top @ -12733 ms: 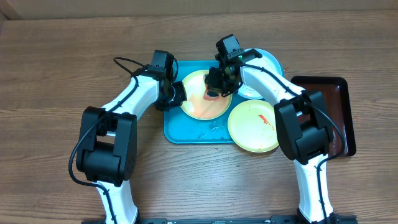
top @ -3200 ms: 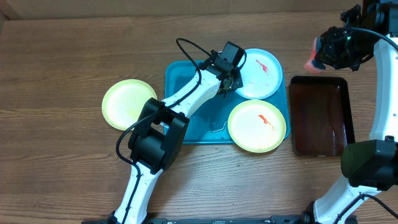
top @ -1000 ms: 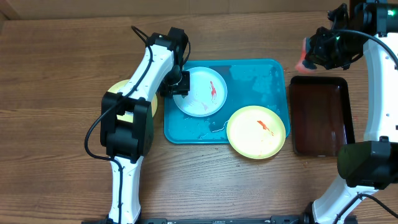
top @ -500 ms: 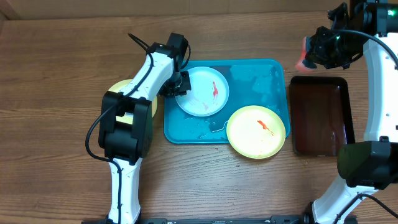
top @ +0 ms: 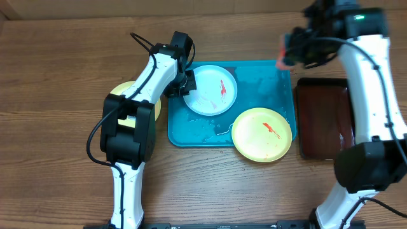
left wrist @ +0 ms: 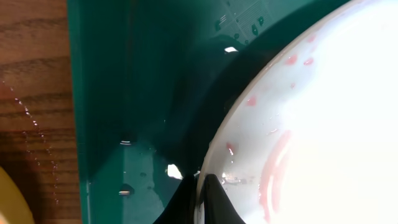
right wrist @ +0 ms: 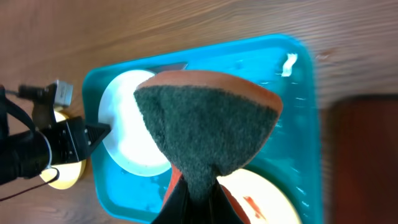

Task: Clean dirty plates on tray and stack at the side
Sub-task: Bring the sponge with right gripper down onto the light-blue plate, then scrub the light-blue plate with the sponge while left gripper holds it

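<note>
No writing, label, brand, number or sign can be read in any of the three views. Not every surface shown is plain and unmarked.

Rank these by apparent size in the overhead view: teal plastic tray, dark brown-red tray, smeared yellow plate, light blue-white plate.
1. Teal-blue rectangular plastic tray
2. Dark brown-red tray
3. Smeared pale yellow round plate and light blue-white plate: too alike to rank.

2 arms (top: 149, 76) have white shells, black joints and thin black cables (top: 141, 42).
</note>
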`<state>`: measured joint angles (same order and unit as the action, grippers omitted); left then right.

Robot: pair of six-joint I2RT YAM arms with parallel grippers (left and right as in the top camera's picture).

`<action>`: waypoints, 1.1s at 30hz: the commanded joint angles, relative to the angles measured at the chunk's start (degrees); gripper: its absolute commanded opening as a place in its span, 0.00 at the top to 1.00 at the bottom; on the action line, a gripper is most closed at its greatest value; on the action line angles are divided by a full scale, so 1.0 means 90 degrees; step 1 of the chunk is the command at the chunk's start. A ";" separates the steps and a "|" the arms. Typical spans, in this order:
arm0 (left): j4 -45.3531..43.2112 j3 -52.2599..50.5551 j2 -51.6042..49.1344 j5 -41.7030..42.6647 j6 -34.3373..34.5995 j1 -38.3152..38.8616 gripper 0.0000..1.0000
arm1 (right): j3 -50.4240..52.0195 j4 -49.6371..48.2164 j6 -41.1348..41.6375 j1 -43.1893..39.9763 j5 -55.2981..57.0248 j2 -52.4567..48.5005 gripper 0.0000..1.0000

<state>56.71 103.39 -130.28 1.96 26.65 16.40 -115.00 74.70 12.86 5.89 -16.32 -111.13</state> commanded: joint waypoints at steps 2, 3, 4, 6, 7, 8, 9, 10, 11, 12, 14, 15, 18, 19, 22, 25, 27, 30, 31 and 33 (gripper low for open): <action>-0.0029 -0.0112 0.0024 -0.0051 0.0044 0.0000 0.96 | 0.0653 -0.0493 0.0398 0.0512 -0.0032 0.0046 0.96; -0.0032 -0.0112 0.0024 -0.0049 0.0046 0.0000 0.96 | 0.0801 -0.0639 0.0461 0.0602 -0.0041 0.0046 0.96; -0.0049 -0.0112 0.0024 -0.0041 0.0046 0.0000 0.96 | 0.0928 -0.0765 0.0537 0.0675 -0.0051 0.0046 0.96; -0.0090 -0.0112 0.0024 -0.0022 0.0049 0.0002 0.96 | 0.1149 -0.1030 0.0685 0.0821 -0.0056 0.0044 0.96; -0.0114 -0.0112 0.0024 0.0010 0.0046 0.0002 0.96 | 0.1256 -0.1183 0.0729 0.0896 -0.0056 0.0044 0.96; -0.0138 -0.0112 0.0024 0.0075 0.0044 0.0002 0.96 | 0.1355 -0.1341 0.0772 0.0981 -0.0056 0.0044 0.96; -0.0151 -0.0112 0.0024 0.0107 0.0046 0.0002 0.96 | 0.1406 -0.1438 0.0772 0.1042 -0.0056 0.0041 0.96; -0.0165 -0.0112 0.0024 0.0121 0.0046 0.0002 0.96 | 0.1443 -0.1542 0.0772 0.1120 -0.0053 0.0022 0.96; -0.0170 -0.0114 0.0024 0.0121 0.0046 0.0002 0.96 | 0.1452 -0.1625 0.0784 0.1190 -0.0053 0.0007 0.96; -0.0177 -0.0112 0.0024 0.0124 0.0051 0.0002 0.96 | 0.1452 -0.1719 0.0840 0.1263 -0.0053 -0.0012 0.96; -0.0194 -0.0114 0.0024 0.0153 0.0051 0.0002 0.96 | 0.1452 -0.1909 0.0937 0.1375 -0.0049 -0.0024 0.96; -0.0209 -0.0114 0.0024 0.0187 0.0049 0.0015 0.96 | 0.1452 -0.1987 0.0947 0.1416 -0.0049 -0.0024 0.96; -0.0257 -0.0114 0.0024 0.0289 0.0049 0.0015 0.96 | 0.1452 -0.2220 0.1149 0.1549 0.0022 -0.0049 0.96; -0.0274 -0.0112 0.0024 0.0291 0.0049 0.0015 0.96 | 0.1452 -0.2256 0.1178 0.1576 0.0024 -0.0061 0.96; -0.0323 -0.0114 0.0024 0.0369 0.0041 0.0015 0.96 | 0.1452 -0.2395 0.1294 0.1666 0.0022 -0.0231 0.96; -0.0325 -0.0112 0.0024 0.0461 0.0041 0.0015 0.96 | 0.1450 -0.2458 0.1389 0.1705 0.0022 -0.0452 0.96; -0.0328 -0.0114 0.0024 0.0459 0.0041 0.0015 0.96 | 0.1450 -0.2497 0.1413 0.1719 0.0019 -0.0624 0.96; -0.0340 -0.0114 0.0024 0.0457 0.0041 0.0012 0.96 | 0.1450 -0.2608 0.1411 0.1739 0.0022 -0.0831 0.96; -0.0345 -0.0114 0.0024 0.0457 0.0041 0.0012 0.96 | 0.1450 -0.2640 0.1411 0.1749 0.0022 -0.0877 0.96; -0.0350 -0.0114 0.0024 0.0459 0.0041 0.0012 0.96 | 0.1450 -0.2708 0.1409 0.1761 0.0029 -0.0981 0.96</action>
<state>53.91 103.20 -130.28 5.43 26.68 16.40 -101.78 51.22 25.04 21.17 -16.27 -118.96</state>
